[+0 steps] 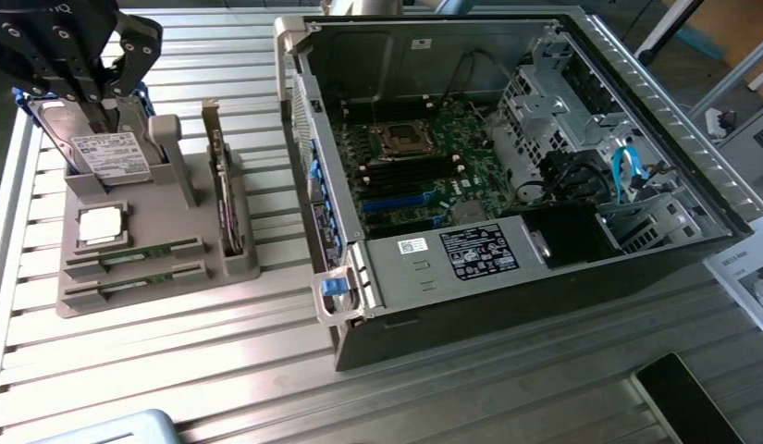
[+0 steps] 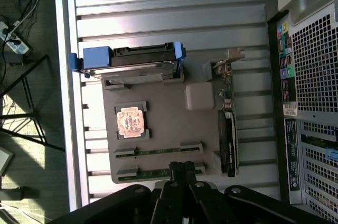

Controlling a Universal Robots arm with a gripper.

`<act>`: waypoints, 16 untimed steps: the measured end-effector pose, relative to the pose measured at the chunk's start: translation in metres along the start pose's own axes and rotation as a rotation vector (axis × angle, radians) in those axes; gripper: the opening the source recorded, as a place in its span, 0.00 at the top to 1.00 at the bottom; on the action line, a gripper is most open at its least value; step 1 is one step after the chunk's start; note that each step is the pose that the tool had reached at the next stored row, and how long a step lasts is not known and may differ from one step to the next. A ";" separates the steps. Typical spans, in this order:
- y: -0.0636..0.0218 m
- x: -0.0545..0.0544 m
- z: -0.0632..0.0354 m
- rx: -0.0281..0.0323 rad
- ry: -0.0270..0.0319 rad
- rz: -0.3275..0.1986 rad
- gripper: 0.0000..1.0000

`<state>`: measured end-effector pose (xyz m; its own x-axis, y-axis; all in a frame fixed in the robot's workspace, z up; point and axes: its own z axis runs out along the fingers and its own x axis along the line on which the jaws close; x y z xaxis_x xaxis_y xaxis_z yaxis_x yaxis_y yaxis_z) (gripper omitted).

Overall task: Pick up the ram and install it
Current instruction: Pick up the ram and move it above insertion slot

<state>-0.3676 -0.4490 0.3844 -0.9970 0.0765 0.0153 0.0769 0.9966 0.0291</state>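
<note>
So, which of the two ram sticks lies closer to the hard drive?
The ram stick next to the square chip; the other stick sits in the holder's end slot, farther from the hard drive.

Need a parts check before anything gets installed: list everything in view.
Table: one, silver slats, under everything.
Holder: one, grey, exterior view's left.
Hard drive: one, silver with blue frame, upright in the holder.
Ram sticks: two, green, in the holder's slots.
Processor: one, copper-toned, in the holder's square pocket.
Expansion card: one, black and green, on the holder's edge nearest the computer.
Computer: one, black, open, exterior view's right.
Hand: one, black, shut, above the holder.
</note>
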 end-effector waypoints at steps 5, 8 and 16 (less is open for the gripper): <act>0.0000 0.000 0.0000 0.0000 0.0000 0.000 0.89; 0.0000 0.000 0.0000 0.0000 0.0000 0.000 0.89; -0.0001 0.000 0.0001 0.0011 0.0021 -0.075 0.89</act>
<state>-0.3676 -0.4491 0.3844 -0.9999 0.0016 0.0152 0.0020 0.9996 0.0291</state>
